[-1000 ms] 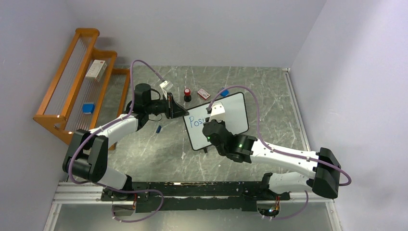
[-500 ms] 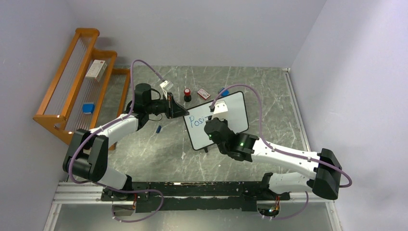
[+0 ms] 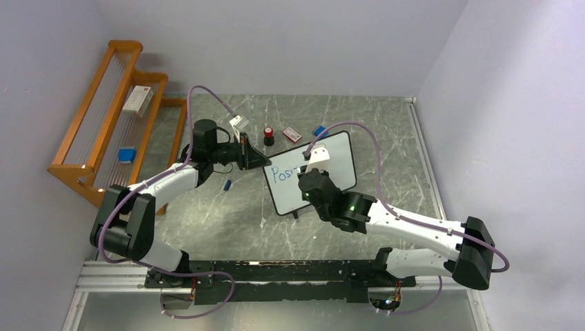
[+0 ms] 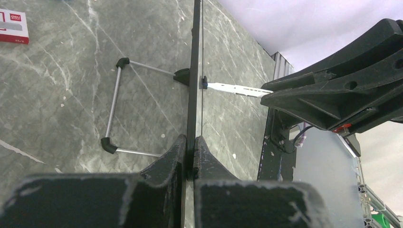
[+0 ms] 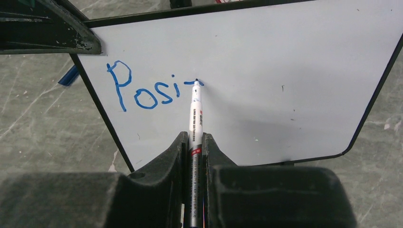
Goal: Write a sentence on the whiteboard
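whiteboard (image 5: pixel 294 80) being steadied upright mid-table, its edge being pinched by left gripper (image 4: pixel 190 147) | marker pen (image 5: pixel 195 109) being clamped by right gripper (image 5: pixel 194 137), long axis pointing straight ahead, tip touching just right of sentence (image 5: pixel 147 90) "Posi" | blank board lying rightward

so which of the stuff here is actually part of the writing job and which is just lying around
In use:
whiteboard, clamped at its edge by the left gripper
marker pen in the right gripper
blue writing, "Posi" so far

Lying about:
red box
small red-topped object
blue bit left of the board
blue bit behind the board
wooden rack holding a carton
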{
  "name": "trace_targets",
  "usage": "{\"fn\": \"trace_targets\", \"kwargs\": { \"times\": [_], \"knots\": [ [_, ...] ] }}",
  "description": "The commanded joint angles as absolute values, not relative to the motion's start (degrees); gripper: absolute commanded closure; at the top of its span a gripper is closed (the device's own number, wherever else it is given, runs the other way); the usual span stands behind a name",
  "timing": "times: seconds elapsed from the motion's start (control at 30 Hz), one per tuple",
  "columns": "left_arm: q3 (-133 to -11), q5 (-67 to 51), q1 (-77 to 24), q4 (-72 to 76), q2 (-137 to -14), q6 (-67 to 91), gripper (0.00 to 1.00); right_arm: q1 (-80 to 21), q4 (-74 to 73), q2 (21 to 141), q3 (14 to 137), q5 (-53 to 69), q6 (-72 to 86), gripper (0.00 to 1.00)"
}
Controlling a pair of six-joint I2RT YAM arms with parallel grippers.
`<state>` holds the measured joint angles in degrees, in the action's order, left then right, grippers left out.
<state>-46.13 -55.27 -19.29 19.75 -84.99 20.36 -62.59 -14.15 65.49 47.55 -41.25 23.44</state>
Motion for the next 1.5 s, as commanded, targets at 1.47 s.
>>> {"fn": "trace_targets", "kwargs": {
  "times": [1.47],
  "knots": [
    [-46.8, -54.7, -19.5, 15.0, -86.8, 17.4, 0.95, -61.2, -16.3, 68.4, 48.6, -37.7, 24.2, 1.00]
  ]
}}
